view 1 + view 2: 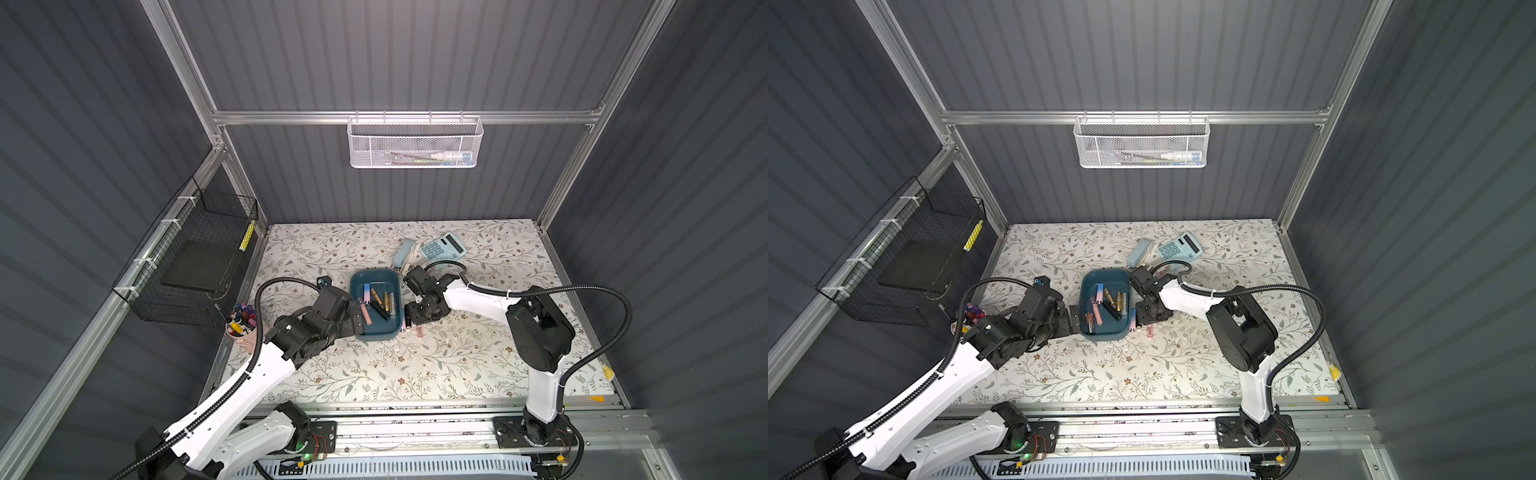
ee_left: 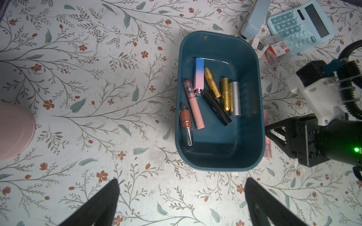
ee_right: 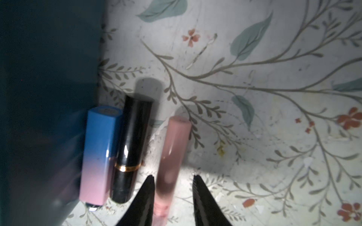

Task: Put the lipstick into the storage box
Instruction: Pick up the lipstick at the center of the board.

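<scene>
Across the flowered table (image 1: 478, 365), the biggest item we deal with is the teal storage box (image 2: 225, 137). It sits midway between both arms, which we judge lets either one reach it. Toward the back wall, near the box's corner, lie a pale blue calculator (image 2: 299, 27) and a stapler (image 2: 254, 19). Our left gripper (image 2: 181, 179) hangs just short of the box with its jaws spread wide and nothing between them, probably so as not to crowd the other arm. Our right gripper (image 3: 173, 176) is down at the box's outer wall, jaws parted astride the pink lipstick (image 3: 172, 148). One finger looks to be against it while bare table shows beside the other, so we judge it not yet pinched. That lipstick lies flat on the table outside the box, near a black lipstick (image 3: 131, 148) and a blue-and-pink lipstick (image 3: 100, 148) that rests against the wall. Being the outermost, it leaves room for a finger on each side. Seven others already lie in the box. As for writing, we read only the digits on the calculator keys. A paw print marks the pink gloss tube (image 2: 193, 105), and the script on a gold lipstick (image 2: 212, 82) is too small for us.
</scene>
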